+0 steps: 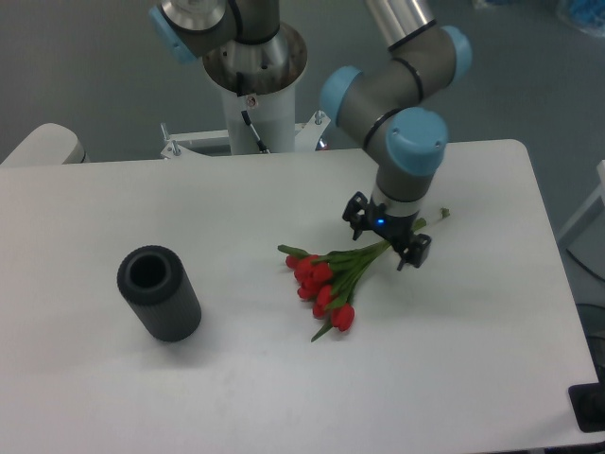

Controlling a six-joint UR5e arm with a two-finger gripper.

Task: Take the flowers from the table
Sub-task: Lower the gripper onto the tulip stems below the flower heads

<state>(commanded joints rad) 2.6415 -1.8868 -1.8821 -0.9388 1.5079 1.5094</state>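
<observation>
table [454, 378] white, rounded corners, grey floor behind | flowers [331, 279] lay mid-table, red heads lower left, stems running up right | gripper [387, 236] hung over the stems, fingers spread either side, not clenched | black cylinder [158, 292] lay well left | arm base [253, 66] stood at far edge

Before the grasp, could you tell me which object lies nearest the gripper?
The flowers: the gripper hovers over their green stems, while the black cylinder sits far off.

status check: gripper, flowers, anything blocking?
Gripper open, straddling the stems. Flowers flat on table, not gripped. Black cylinder far off, no obstruction.
</observation>
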